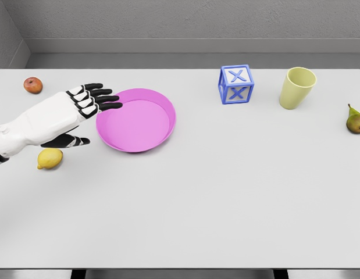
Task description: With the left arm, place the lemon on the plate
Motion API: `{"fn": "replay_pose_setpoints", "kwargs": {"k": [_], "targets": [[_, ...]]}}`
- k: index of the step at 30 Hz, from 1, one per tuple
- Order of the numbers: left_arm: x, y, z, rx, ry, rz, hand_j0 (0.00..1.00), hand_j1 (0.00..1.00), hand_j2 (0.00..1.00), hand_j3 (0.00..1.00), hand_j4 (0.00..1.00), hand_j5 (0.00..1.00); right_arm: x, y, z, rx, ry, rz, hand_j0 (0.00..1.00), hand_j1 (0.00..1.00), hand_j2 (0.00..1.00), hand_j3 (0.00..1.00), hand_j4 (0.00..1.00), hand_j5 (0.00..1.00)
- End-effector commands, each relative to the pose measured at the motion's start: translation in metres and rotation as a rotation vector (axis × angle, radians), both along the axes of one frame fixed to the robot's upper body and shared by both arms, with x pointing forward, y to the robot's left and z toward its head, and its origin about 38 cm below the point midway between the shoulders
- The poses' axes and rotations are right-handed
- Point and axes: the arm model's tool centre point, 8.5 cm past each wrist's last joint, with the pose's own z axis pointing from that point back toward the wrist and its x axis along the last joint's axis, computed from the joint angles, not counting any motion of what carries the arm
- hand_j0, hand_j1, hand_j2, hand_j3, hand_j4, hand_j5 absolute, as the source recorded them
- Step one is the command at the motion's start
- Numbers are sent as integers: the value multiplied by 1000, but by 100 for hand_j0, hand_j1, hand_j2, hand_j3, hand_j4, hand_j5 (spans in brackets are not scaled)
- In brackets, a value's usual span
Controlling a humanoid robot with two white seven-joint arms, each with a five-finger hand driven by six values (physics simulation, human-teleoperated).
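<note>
Over on the far left of the table [226,221] there's a small reddish apple [33,85] near the back edge, well out of the way. In front of it the left hand [72,116] comes in from the left edge, hovering above the surface with the fingers stretched out flat and the thumb [69,140] slung underneath. It's wide open and holds nothing, touching nothing as far as I can tell. The fingertips [104,99] overlap the left rim of the pink plate [136,120] in this view, so it looks like the hand sits too far forward for the grab.

The lemon [50,158] lies on the table just below the thumb, near the plate but clear of it, not yet picked up. So the step in hand is the reach, I'd say. To do it well, I'd pull the palm back and down so it centres over the lemon, keep the fingers spread until they straddle it, then close gently, since a round fruit will probably roll if nudged from one side.

Further right: a blue letter block [236,84], a yellow-green cup [296,87], and a pear [356,121] at the right edge. No right arm showing.
</note>
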Motion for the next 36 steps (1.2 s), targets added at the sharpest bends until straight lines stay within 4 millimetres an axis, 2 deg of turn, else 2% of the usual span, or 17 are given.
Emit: {"fn": "replay_pose_setpoints", "kwargs": {"k": [1, 5, 11, 13, 16, 18, 23, 27, 29, 32, 36], "targets": [[0, 1, 1, -4, 3, 0, 100, 100, 100, 100, 100, 100, 0, 0, 0, 0, -1, 0, 100, 100, 100, 100, 100, 100], [0, 2, 3, 8, -3, 2, 100, 100, 100, 100, 100, 100, -5, 0, 0, 0, 10, -1, 100, 100, 100, 100, 100, 100], [-5, 37, 15, 188, 1, 40, 100, 100, 100, 100, 100, 100, -5, 0, 0, 0, 12, 1, 100, 100, 100, 100, 100, 100], [-6, 40, 12, 240, -4, 42, 100, 100, 100, 100, 100, 100, -5, 0, 0, 0, 12, -1, 100, 100, 100, 100, 100, 100], [-12, 43, -1, 256, 34, 42, 100, 100, 100, 100, 100, 100, -5, 0, 0, 0, 12, 1, 100, 100, 100, 100, 100, 100], [-12, 47, -3, 260, 43, 51, 100, 100, 100, 100, 100, 100, -5, 0, 0, 0, 12, 1, 100, 100, 100, 100, 100, 100], [-19, 53, -25, 199, 133, 71, 100, 100, 100, 100, 100, 100, -5, 0, 0, 0, 10, 1, 100, 100, 100, 100, 100, 100], [-17, 79, -37, 167, 294, 134, 100, 100, 100, 100, 100, 100, -5, 0, 0, 0, 12, 1, 100, 100, 100, 100, 100, 100], [-18, 93, -49, 182, 408, 160, 100, 100, 100, 100, 100, 100, -5, 0, 0, 0, 10, 1, 100, 100, 100, 100, 100, 100], [-26, 100, -61, 243, 519, 152, 100, 100, 100, 100, 100, 100, -5, 0, 0, 0, 12, 1, 100, 100, 100, 100, 100, 100], [-26, 99, -58, 278, 524, 141, 100, 100, 100, 100, 100, 100, -5, 0, 0, 0, 12, 1, 100, 100, 100, 100, 100, 100]]}}
